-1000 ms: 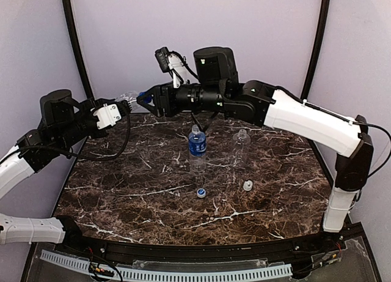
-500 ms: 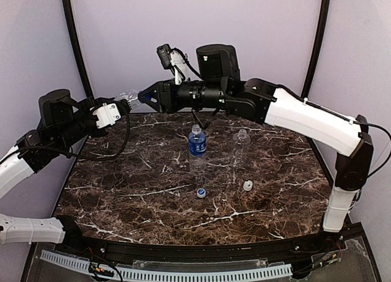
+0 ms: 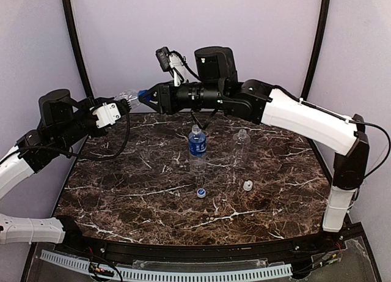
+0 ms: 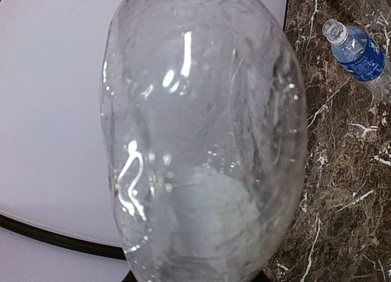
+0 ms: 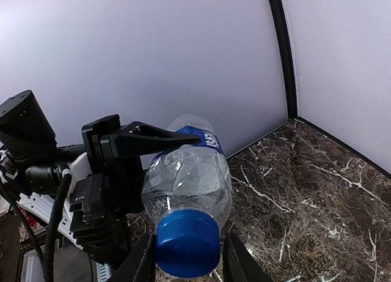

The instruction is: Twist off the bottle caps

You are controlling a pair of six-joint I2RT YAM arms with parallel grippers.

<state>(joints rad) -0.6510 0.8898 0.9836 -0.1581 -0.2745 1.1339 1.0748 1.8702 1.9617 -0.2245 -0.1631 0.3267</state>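
Observation:
A clear bottle (image 5: 189,178) with a blue label hangs on its side above the table's back left, filling the left wrist view (image 4: 201,141). My left gripper (image 3: 125,98) is shut on its body; one black finger (image 5: 153,138) lies across the label. Its dark blue cap (image 5: 187,242) points at my right gripper (image 5: 189,260), whose jaws stand on either side of it. The left finger (image 5: 142,263) touches the cap, while a thin gap shows at the right finger (image 5: 238,260). In the top view my right gripper (image 3: 145,97) meets the dark blue cap (image 3: 142,95).
Two uncapped bottles stand mid-table: a blue-labelled one (image 3: 197,148) (image 4: 357,52) and a plain one (image 3: 242,145). Two loose caps lie in front of them (image 3: 201,192) (image 3: 247,185). Purple walls stand close behind and beside the held bottle.
My right gripper has stayed at the cap end of the held bottle, and its jaws have narrowed around the cap. The left arm and the bottle have stayed in place.

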